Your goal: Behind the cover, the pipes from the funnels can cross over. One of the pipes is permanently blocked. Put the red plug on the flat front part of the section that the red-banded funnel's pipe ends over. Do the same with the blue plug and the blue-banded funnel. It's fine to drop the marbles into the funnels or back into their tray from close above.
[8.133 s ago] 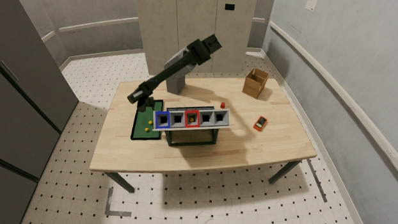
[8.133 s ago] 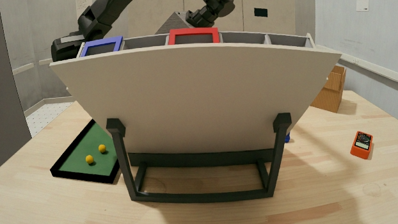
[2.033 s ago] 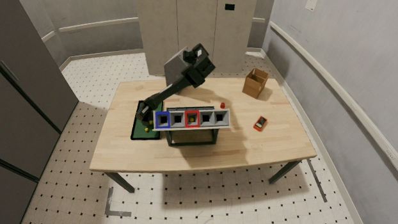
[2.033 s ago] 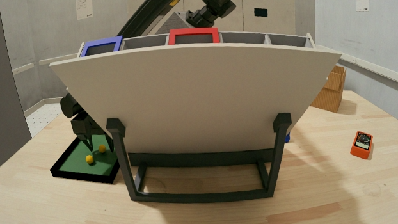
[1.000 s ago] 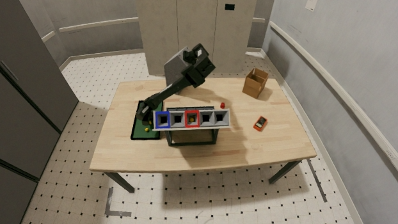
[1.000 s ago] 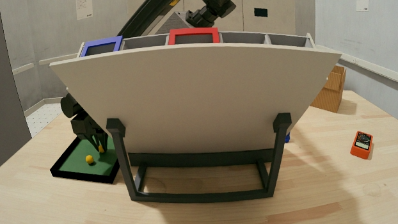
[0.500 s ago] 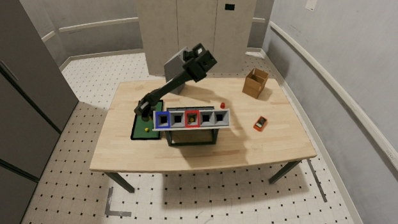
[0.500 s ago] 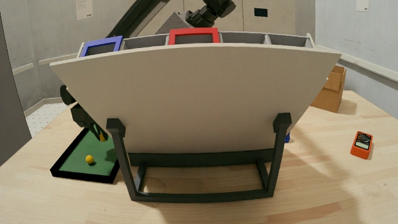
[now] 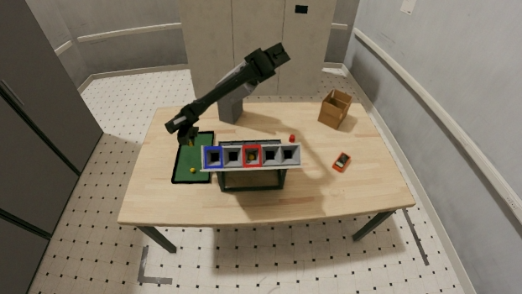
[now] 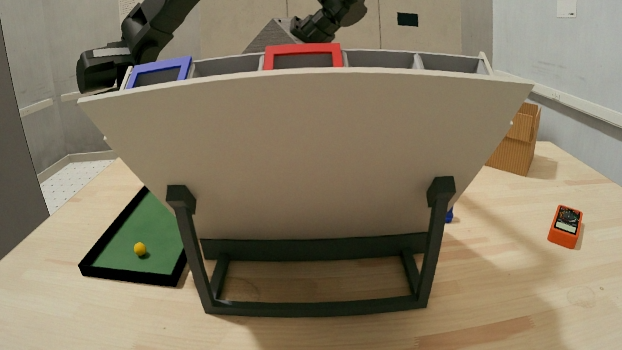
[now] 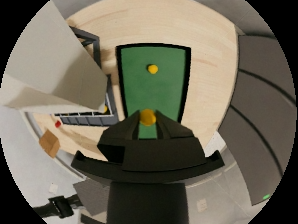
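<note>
My gripper point(image 9: 190, 140) hangs above the far end of the green marble tray point(image 9: 194, 157), left of the funnel row. It is shut on a yellow marble point(image 11: 148, 117). A second yellow marble point(image 9: 192, 170) lies in the tray and also shows in the exterior view point(image 10: 140, 248). The blue-banded funnel point(image 9: 214, 157) is at the row's left end. The red-banded funnel point(image 9: 252, 155) is in the middle, with a yellow marble point(image 9: 251, 157) in its mouth. The red plug point(image 9: 292, 137) stands behind the row. The blue plug point(image 10: 449, 215) peeks out behind the stand's right leg. The cover point(image 10: 305, 150) hides the pipes and sections.
A cardboard box point(image 9: 334, 108) stands at the table's far right. An orange device point(image 9: 341, 162) lies right of the funnel stand. The arm's grey base point(image 9: 230, 107) is behind the stand. The black stand frame point(image 10: 310, 280) sits under the cover.
</note>
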Available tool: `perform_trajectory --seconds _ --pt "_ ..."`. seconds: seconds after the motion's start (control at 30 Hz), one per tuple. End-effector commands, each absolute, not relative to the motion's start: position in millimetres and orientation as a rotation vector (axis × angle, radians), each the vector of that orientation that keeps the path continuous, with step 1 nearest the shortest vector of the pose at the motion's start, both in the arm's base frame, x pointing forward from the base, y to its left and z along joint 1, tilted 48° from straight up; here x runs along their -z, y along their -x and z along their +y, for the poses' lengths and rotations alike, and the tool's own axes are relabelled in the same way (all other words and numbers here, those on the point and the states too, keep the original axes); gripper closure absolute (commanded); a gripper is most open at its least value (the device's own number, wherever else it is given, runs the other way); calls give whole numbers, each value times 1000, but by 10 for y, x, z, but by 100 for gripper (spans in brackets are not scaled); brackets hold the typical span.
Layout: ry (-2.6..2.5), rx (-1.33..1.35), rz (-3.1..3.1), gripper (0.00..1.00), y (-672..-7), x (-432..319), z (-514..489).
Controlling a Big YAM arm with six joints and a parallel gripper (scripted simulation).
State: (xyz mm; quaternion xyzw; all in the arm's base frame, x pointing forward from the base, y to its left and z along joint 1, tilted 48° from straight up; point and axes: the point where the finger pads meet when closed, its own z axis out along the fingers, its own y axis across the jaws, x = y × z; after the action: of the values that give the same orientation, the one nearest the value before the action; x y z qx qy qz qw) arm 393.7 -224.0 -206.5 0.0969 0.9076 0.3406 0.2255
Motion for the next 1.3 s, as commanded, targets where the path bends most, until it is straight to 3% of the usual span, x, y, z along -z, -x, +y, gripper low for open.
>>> perform_trajectory --seconds 0.0,1.27 --pt "-244 -944 2510 100 -3923 2099 -2211" --pt "-267 -919 2493 100 -3935 2095 -2222"
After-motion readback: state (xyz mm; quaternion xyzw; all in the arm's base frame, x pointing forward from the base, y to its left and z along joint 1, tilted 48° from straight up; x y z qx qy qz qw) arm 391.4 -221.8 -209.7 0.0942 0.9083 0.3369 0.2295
